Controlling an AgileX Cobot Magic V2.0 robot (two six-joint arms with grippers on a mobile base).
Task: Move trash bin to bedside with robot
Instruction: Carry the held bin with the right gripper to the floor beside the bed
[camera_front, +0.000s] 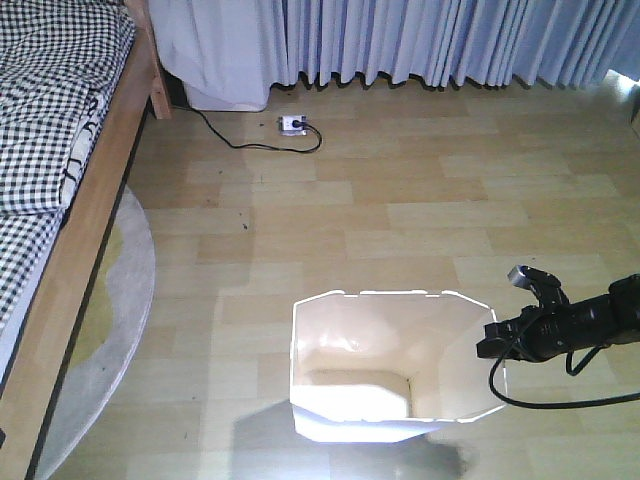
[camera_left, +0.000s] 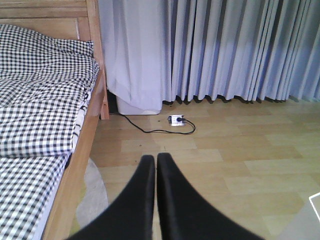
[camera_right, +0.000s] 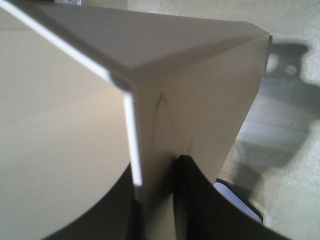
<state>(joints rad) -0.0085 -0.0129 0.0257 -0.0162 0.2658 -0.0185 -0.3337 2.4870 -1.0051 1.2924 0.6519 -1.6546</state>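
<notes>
The white trash bin (camera_front: 390, 370) hangs above the wooden floor at the bottom centre, cream inside. My right gripper (camera_front: 492, 338) is shut on the bin's right rim wall; in the right wrist view one finger is inside and one finger (camera_right: 192, 190) outside the bin's wall (camera_right: 200, 100). The bed (camera_front: 60, 150) with checked bedding and a light wooden frame runs along the left, some way from the bin. It also shows in the left wrist view (camera_left: 45, 115). My left gripper (camera_left: 156, 162) is shut and empty, held above the floor.
A round grey-and-yellow rug (camera_front: 110, 330) lies by the bed frame. A white power strip (camera_front: 293, 124) with a black cable lies by the grey curtains (camera_front: 420, 40). A white box (camera_front: 225, 95) stands under the curtain near the bed's corner.
</notes>
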